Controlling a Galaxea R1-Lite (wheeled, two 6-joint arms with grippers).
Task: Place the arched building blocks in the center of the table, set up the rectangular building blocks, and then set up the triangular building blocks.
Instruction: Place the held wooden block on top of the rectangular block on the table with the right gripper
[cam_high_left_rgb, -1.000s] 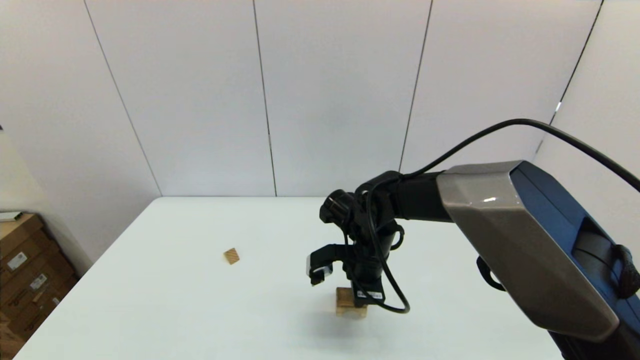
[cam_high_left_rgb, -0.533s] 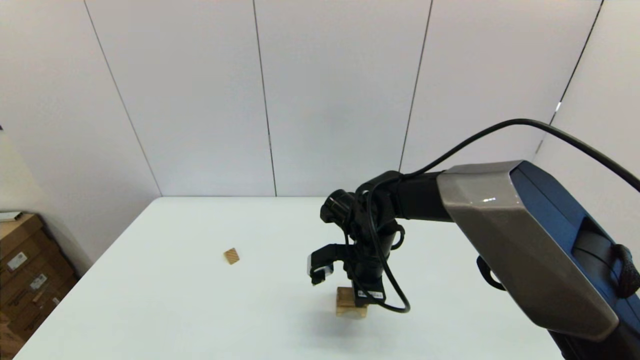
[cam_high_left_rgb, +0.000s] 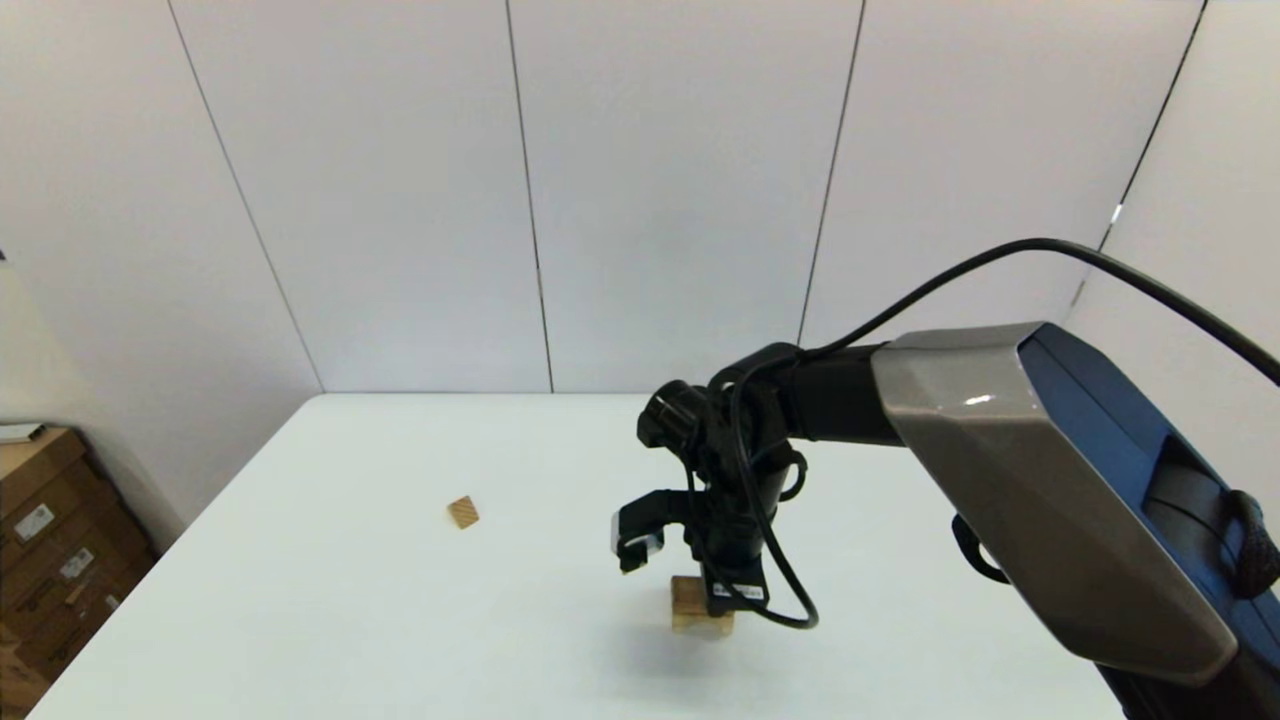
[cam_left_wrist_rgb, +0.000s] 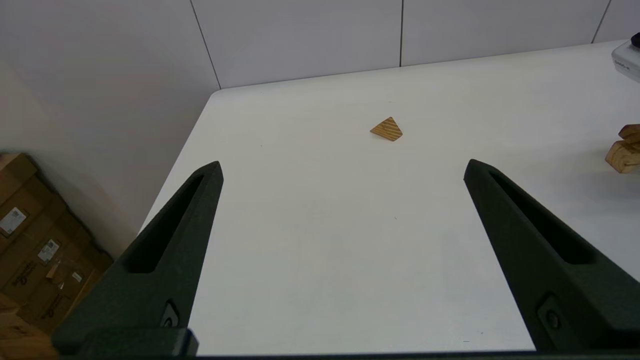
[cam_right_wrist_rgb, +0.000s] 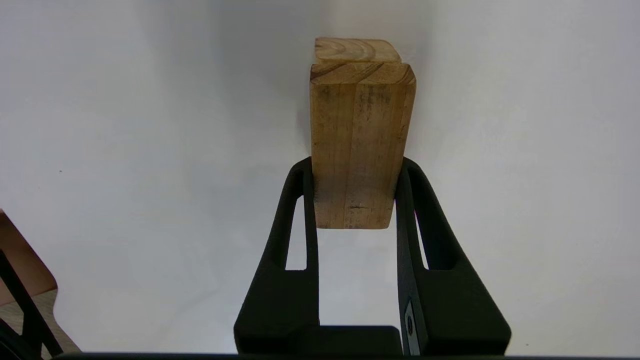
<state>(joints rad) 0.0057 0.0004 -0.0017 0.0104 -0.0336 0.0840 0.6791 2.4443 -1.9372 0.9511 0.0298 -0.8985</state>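
My right gripper (cam_high_left_rgb: 718, 600) hangs over the middle of the table (cam_high_left_rgb: 400, 620), shut on the honey-brown rectangular block (cam_right_wrist_rgb: 356, 150), which lies flat between its fingers. Just under it sits the paler arched block (cam_high_left_rgb: 700, 626); its end grain shows past the slab in the right wrist view (cam_right_wrist_rgb: 356, 50). I cannot tell whether the two blocks touch. The small striped triangular block (cam_high_left_rgb: 462, 512) lies alone to the left, also seen as a wedge (cam_left_wrist_rgb: 387, 129) ahead of my open left gripper (cam_left_wrist_rgb: 342, 165), which holds nothing.
Cardboard boxes (cam_high_left_rgb: 50, 560) stand on the floor beyond the table's left edge. The white wall (cam_high_left_rgb: 640, 200) rises behind the far edge. In the left wrist view the two stacked blocks (cam_left_wrist_rgb: 622, 150) show at the picture's edge.
The right gripper with the rectangular block has not moved. Nothing else has moved either.
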